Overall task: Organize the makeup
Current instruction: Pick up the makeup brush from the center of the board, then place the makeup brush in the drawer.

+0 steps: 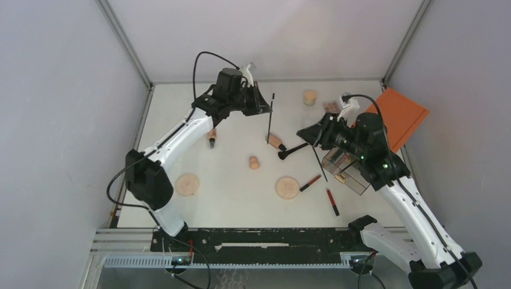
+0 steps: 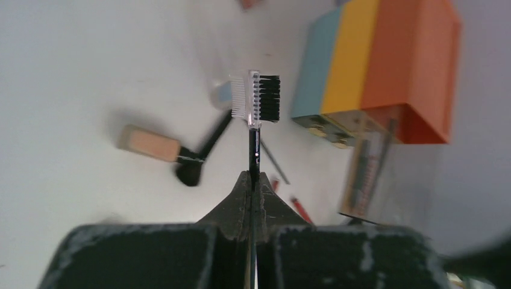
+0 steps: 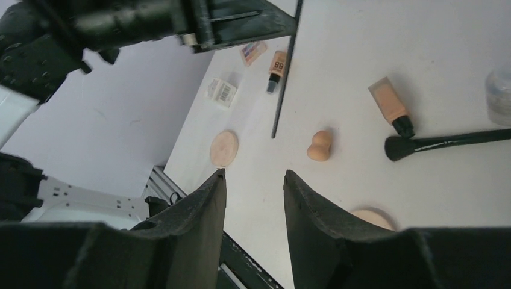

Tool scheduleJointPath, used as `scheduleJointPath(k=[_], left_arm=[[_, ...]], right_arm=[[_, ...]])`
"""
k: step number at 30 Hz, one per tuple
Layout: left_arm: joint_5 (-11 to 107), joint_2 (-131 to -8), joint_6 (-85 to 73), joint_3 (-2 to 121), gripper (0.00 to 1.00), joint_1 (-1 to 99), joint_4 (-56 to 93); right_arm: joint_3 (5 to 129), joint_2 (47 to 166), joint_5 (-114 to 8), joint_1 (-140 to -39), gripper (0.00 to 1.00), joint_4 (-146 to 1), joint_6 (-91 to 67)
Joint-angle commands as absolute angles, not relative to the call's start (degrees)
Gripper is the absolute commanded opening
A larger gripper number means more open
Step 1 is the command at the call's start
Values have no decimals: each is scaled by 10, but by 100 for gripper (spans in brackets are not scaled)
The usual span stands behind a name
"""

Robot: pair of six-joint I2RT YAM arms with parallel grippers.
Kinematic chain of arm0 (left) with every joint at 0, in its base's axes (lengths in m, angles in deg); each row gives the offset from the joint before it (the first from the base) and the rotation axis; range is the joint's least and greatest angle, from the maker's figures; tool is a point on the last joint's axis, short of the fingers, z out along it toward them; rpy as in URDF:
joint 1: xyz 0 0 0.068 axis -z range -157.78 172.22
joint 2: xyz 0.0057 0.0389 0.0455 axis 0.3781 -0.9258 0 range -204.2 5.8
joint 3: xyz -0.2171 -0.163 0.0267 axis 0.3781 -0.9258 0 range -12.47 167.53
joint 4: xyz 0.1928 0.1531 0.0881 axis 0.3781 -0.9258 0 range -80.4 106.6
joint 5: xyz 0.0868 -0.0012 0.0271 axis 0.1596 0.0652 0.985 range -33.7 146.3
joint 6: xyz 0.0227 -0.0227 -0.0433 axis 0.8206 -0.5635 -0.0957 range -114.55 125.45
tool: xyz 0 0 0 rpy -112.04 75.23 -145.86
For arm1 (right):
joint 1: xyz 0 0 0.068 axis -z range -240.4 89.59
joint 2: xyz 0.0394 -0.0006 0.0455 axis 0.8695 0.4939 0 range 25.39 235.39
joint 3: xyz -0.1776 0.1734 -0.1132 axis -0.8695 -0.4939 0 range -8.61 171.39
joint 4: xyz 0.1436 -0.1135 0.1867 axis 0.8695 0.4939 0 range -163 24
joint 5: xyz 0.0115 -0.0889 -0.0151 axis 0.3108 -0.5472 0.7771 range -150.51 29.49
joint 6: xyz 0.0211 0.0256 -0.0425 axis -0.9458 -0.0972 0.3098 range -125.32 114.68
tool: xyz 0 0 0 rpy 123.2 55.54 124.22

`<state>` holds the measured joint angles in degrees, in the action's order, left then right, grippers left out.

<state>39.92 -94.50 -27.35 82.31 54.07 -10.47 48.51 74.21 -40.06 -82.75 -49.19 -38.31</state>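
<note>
- left gripper (image 2: pixel 253 180): jaws pinched tight on the thin black handle of the brow brush (image 2: pixel 258 99). the comb-and-bristle head sticks out well past the fingertips, and the brush seems clear of the table (image 1: pixel 241 198).
- brow brush, handling: judged very light, stiff and slim. held at one end it may swivel, so nearer mid-handle looks steadier. keep off the bristles.
- right gripper (image 3: pixel 253 174): jaws apart, nothing between them, hanging above the table near the powder brush (image 1: pixel 293 150).
- loose on the table:
  - peach bottle (image 1: pixel 276 141) just beside the powder brush; probably smooth, best taken across the body.
  - beige sponge (image 1: pixel 254 162); soft, likely to squash.
  - tan discs (image 1: pixel 287 187); flat, hard to get under.
  - red pencils (image 1: pixel 311 182); thin, apt to roll.
- orange-topped box (image 1: pixel 401 117): far right of the table.
</note>
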Motion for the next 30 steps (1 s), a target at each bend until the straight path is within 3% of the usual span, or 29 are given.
scheduleJointPath(k=[1, 6, 14, 20, 22, 26, 28, 30], left_arm=[[304, -848, -361, 739, 0, 548, 62], [267, -802, -433, 675, 0, 555, 155], [243, -803, -455, 669, 0, 568, 180], [232, -801, -471, 657, 0, 569, 203], [230, -799, -473, 654, 0, 569, 207], [231, -801, -474, 646, 0, 569, 210], [233, -802, -472, 646, 2, 569, 210], [243, -802, -460, 653, 31, 568, 191]], right_arm=[[467, 783, -368, -840, 48, -600, -406], [458, 822, -342, -862, 50, -656, -424], [447, 861, -327, -882, 51, -736, -458], [447, 880, -342, -884, 47, -763, -468], [447, 887, -350, -884, 37, -769, -473], [447, 891, -353, -884, 4, -780, -484], [447, 887, -357, -884, 0, -775, -485], [447, 876, -365, -884, 0, -759, -485]])
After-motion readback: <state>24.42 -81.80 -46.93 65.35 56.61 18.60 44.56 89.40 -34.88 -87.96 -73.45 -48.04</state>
